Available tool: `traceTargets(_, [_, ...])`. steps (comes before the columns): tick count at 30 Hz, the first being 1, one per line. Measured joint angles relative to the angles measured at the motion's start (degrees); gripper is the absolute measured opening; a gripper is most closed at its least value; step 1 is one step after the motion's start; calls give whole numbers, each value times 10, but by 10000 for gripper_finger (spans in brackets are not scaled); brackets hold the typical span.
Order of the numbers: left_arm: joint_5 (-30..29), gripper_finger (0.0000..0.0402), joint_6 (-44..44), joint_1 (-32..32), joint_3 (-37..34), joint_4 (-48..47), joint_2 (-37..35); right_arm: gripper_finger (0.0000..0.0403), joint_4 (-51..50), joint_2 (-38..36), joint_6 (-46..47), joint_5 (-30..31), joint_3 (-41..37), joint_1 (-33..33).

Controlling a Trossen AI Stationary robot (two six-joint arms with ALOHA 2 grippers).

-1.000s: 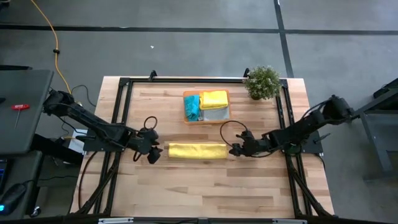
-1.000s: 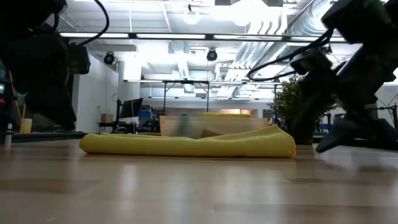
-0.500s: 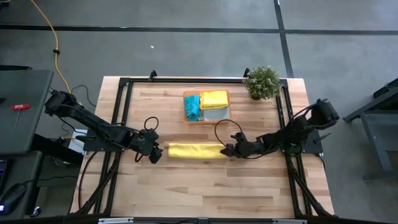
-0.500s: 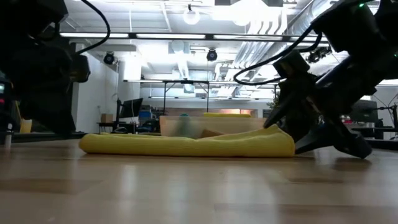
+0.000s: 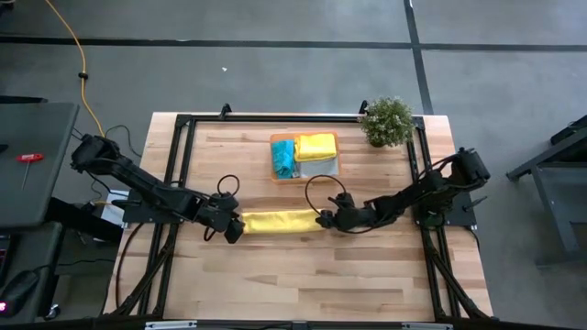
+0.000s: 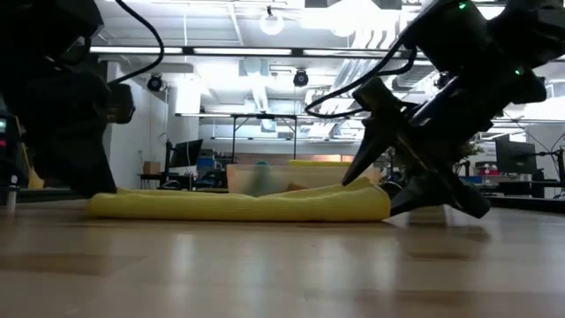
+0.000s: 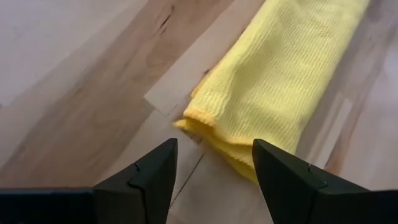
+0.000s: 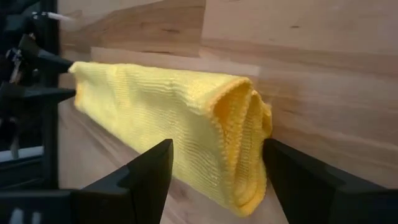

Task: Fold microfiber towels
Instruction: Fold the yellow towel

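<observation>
Fingers (image 8: pixel 149 180) astride yellow towel (image 5: pixel 280 221) ends

In the low view the tray (image 6: pixel 265 177) behind the long folded yellow towel (image 6: pixel 238 206) is blurred, so the cloths in it cannot be told apart; only a smear of teal and a yellow strip above its rim are made out. The towel's left end is covered there by the left arm's dark bulk, and the left gripper (image 5: pixel 233 226) itself is in view. In the high view the light grey towel (image 5: pixel 316 168) in the tray is partly covered by the folded yellow towel (image 5: pixel 315 146) lying on it. The far end of the long towel is cut off by the left wrist picture's edge.
</observation>
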Motion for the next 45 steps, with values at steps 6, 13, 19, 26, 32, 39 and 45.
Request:
traceTargets(6, [14,200,2,-1,0,34,38,162,-49,1,14,6,17,-1])
traceTargets(13, [5,200,21,-29,1,21,36,19,-75,-17,-15,20,15,-3])
traceTargets(19, [3,200,15,-40,0,-12,-4,6,-188,-77,-22,22,15,-3])
traceTargets(26, [-19,200,12,-36,0,7,17,2,-336,-177,-46,15,15,-2])
traceTargets(32, [-35,195,16,1,0,123,89,1,-402,-231,-62,7,43,0])
traceTargets(39, [-65,80,65,22,42,155,169,0,-468,-226,-110,-10,123,1])
traceTargets(45, [-51,12,128,30,86,173,205,0,-473,-211,-117,-5,160,0])
